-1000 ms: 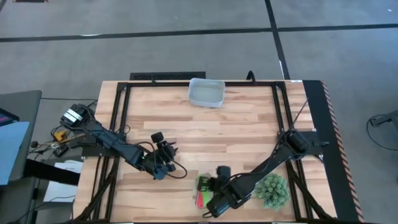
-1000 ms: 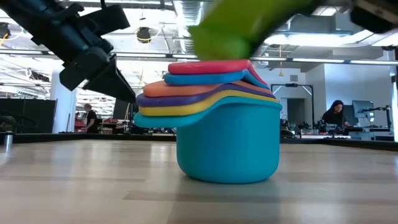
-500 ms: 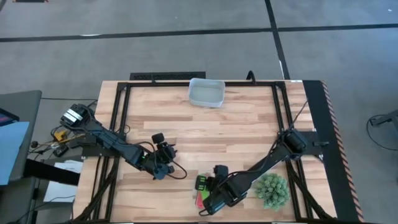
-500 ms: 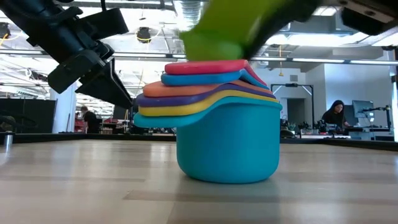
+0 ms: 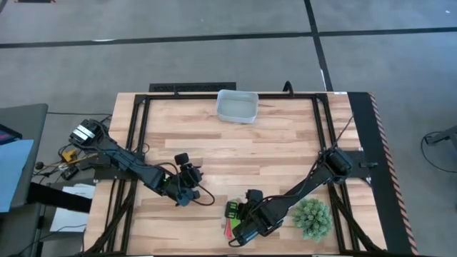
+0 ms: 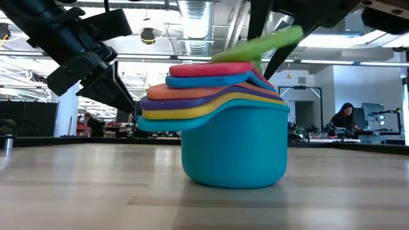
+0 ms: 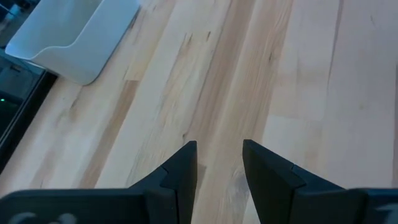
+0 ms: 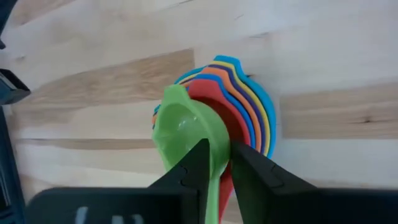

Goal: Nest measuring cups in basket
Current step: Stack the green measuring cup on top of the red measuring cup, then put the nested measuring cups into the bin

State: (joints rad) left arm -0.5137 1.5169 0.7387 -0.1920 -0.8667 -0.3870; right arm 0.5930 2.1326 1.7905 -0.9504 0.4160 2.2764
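Note:
A nested stack of measuring cups (image 6: 233, 147) stands on the table near its near edge, teal at the bottom and pink on top, with the handles fanned out (image 8: 252, 109). My right gripper (image 8: 216, 146) hovers over the stack (image 5: 230, 227), part open around the green cup's handle. The green cup's bowl sits over the pink cup; whether they touch I cannot tell. My left gripper (image 7: 219, 146) is open and empty, above the table left of the stack (image 5: 189, 178). The pale basket (image 5: 237, 106) rests on its base at the far edge. My right gripper has opened, with the green cup's flat handle (image 8: 219, 163) loose between its two fingers, coming from above. The handle slants up toward the fingers (image 6: 271, 41), and the bowl tilts down over the stack's top.
A spiky green plant (image 5: 312, 218) stands right of the stack, close to my right arm. Bare wood lies between the stack and the basket (image 7: 74, 37). People and equipment show in the room beyond the table.
My right gripper has carried the green cup a little down over the stack. The cup has tipped, so its bowl now points down at the pink cup. The stack has stayed where it was.

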